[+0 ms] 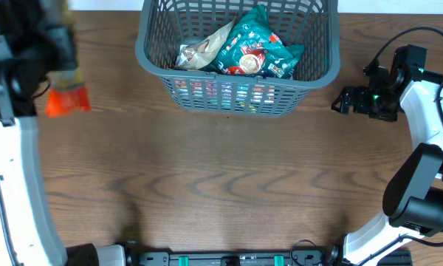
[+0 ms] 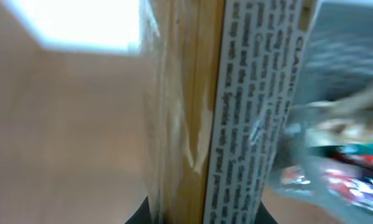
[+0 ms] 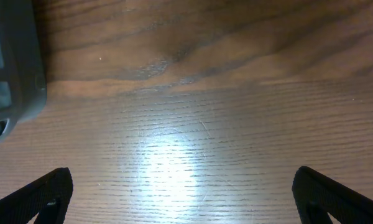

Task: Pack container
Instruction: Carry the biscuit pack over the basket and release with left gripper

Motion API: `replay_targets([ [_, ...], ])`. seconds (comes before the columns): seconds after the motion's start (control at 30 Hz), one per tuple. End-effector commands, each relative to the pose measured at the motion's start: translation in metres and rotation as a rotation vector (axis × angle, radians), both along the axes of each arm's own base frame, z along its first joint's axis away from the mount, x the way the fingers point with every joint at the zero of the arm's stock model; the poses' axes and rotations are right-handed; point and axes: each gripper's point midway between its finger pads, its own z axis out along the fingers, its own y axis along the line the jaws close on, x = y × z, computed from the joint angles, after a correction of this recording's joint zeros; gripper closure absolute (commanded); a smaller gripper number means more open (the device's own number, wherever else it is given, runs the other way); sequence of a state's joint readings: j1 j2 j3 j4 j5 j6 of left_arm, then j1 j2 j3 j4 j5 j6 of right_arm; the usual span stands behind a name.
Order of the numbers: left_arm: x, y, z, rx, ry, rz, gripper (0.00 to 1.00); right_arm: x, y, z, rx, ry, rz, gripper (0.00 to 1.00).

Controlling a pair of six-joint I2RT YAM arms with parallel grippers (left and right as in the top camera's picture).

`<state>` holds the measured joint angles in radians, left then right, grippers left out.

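Note:
The container is a dark grey slotted basket (image 1: 153, 65) at the table's far middle. It holds a teal snack packet (image 1: 255, 46) and a beige packet (image 1: 201, 53). My left gripper (image 1: 59, 70), raised and blurred at the far left, is shut on an orange snack packet (image 1: 68, 101). In the left wrist view this packet (image 2: 236, 124) fills the frame between the jaws, with printed text on its edge. My right gripper (image 1: 345, 100) is open and empty just right of the basket, over bare wood (image 3: 180, 199). The basket's corner shows in the right wrist view (image 3: 15, 68).
Brown wooden table (image 1: 221, 177). Blurred teal and red packets (image 2: 351, 177) show at the right edge of the left wrist view. The right arm's white links (image 1: 428, 148) stand along the right side.

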<state>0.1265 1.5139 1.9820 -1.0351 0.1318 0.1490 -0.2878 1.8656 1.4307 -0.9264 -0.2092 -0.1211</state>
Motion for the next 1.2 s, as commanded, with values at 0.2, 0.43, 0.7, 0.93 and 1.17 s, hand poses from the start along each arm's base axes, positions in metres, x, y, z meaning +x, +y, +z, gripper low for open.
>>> replay_targets([
  [0.2,0.032,-0.149,0.071,0.664,-0.407,-0.730,0.94,0.002,0.004,0.003,0.001,-0.012,0.023,0.01],
  [0.43,0.088,-0.218,0.072,0.664,-0.652,-0.891,0.94,0.002,0.004,0.003,0.002,-0.011,0.022,0.01],
  [0.7,0.135,-0.270,-0.042,0.586,-0.468,-1.040,0.95,0.000,0.007,0.003,0.020,-0.005,0.018,0.01],
  [0.93,0.129,-0.299,-0.124,0.531,-0.263,-1.157,0.94,0.001,0.008,0.004,0.028,-0.010,0.017,0.01],
  [1.17,0.117,-0.296,-0.150,0.515,-0.149,-1.185,0.57,0.002,0.008,0.004,0.027,-0.013,0.017,0.01],
])
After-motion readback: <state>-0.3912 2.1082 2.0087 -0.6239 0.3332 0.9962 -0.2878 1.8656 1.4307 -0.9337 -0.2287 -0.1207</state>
